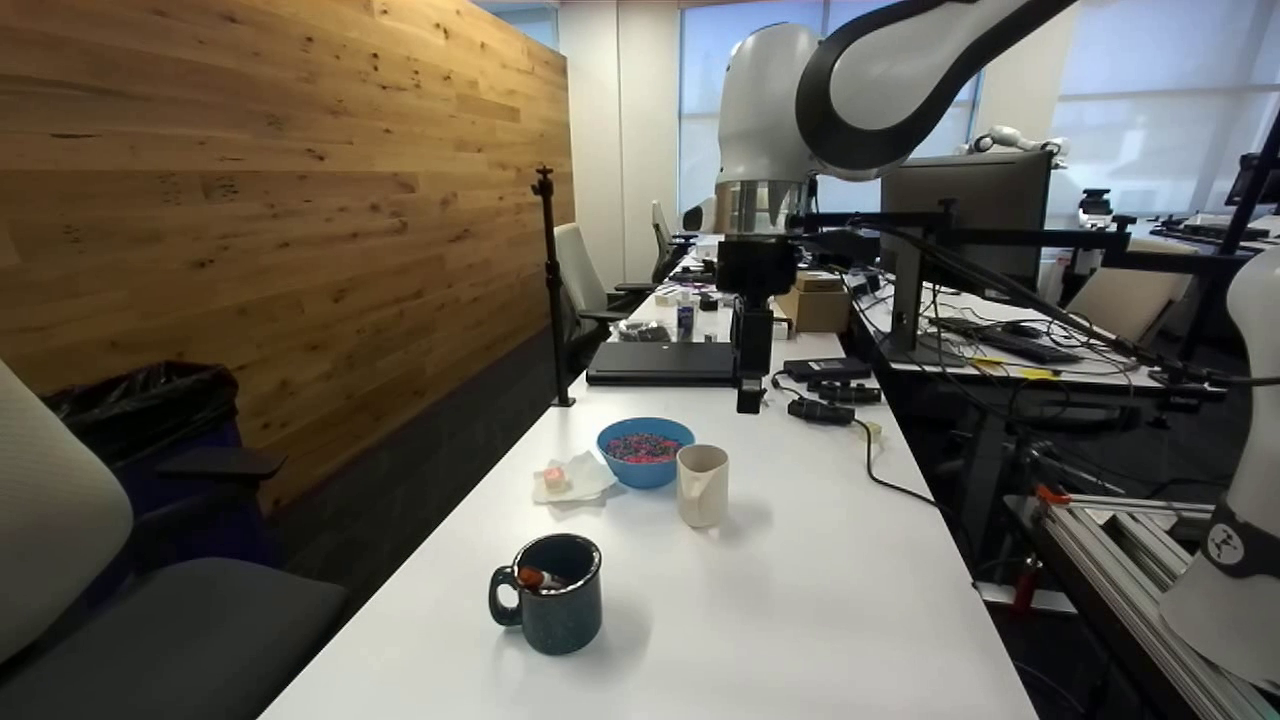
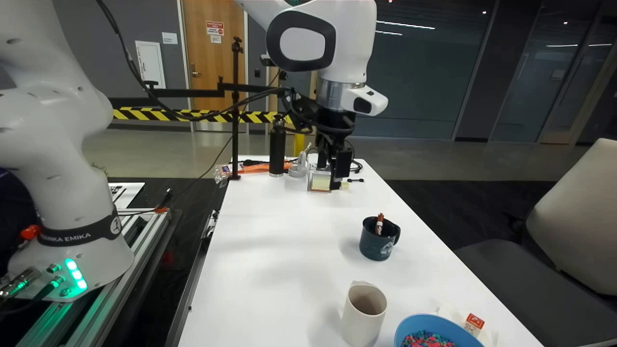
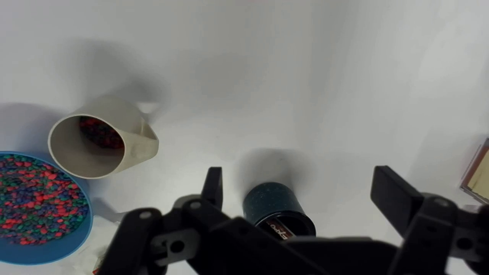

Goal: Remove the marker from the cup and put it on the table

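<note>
The dark teal mug [image 1: 562,618] stands upright on the white table [image 1: 800,620]; it also shows in an exterior view [image 2: 373,246] and the wrist view [image 3: 269,202]. The reddish-dark marker [image 2: 380,223] leans inside the mug, its end sticking up at the rim on the handle side. In the wrist view the marker [image 3: 280,228] shows partly, its lower part cut off by the gripper body. My gripper [image 3: 301,188] is open and empty, fingers wide apart and pointing down. It hangs above the table, apart from the mug, in both exterior views [image 1: 750,392] [image 2: 332,176].
A cream cup [image 1: 703,488] with coloured pieces inside stands near the blue bowl [image 1: 646,470] of coloured pieces. A crumpled napkin [image 1: 590,478] lies beside the bowl. A black laptop [image 1: 660,363], cabled black devices [image 1: 822,411], a clear box [image 2: 320,181] and a black bottle [image 2: 277,149] are also on the table.
</note>
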Controlling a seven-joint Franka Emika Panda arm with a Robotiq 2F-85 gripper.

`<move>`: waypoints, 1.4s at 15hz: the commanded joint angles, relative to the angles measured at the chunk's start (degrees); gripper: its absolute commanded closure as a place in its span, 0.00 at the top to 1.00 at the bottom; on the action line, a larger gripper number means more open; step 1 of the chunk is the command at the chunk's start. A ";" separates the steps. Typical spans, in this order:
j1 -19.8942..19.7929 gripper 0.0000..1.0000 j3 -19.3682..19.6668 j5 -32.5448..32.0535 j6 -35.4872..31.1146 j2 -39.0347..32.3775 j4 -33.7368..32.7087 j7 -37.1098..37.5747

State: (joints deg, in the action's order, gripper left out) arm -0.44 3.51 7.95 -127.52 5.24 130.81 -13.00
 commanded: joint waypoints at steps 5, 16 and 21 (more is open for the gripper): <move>-1.18 1.00 -0.01 0.47 -3.21 -10.70 -8.44 -4.18; -1.84 1.00 -4.32 -0.37 -4.64 -23.48 -22.97 -10.08; -2.01 1.00 -6.72 -0.44 -4.50 -27.53 -26.13 -12.32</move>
State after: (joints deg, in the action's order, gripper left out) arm -1.37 -1.60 7.88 -132.53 -19.43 107.76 -23.19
